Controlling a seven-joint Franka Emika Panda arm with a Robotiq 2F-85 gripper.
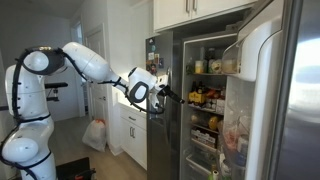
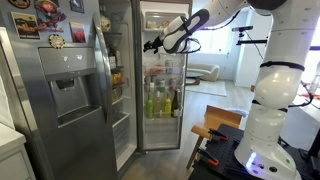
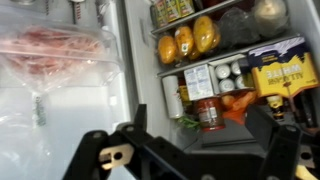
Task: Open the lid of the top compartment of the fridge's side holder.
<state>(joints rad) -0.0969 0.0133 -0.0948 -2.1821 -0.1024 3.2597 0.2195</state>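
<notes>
The fingers (image 3: pixel 110 155) are hanging spread and empty before the fridge's (image 1: pixel 160 140) shelves (image 3: pixel 215 62). The door holder's top lid (image 1: pixel 252 48), well off to their side, is seemingly sitting shut, so the opening is looking not yet begun.

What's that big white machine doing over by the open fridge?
A white robot arm holds its black two-fingered gripper out toward the tall dark grey steel fridge, one of whose doors stands open on lit shelves with jars and orange fruit. The gripper is open and holds nothing; the wrist view shows it facing the inner shelves. The white-lidded top compartment on the open door looks shut, with the gripper apart from it.
</notes>
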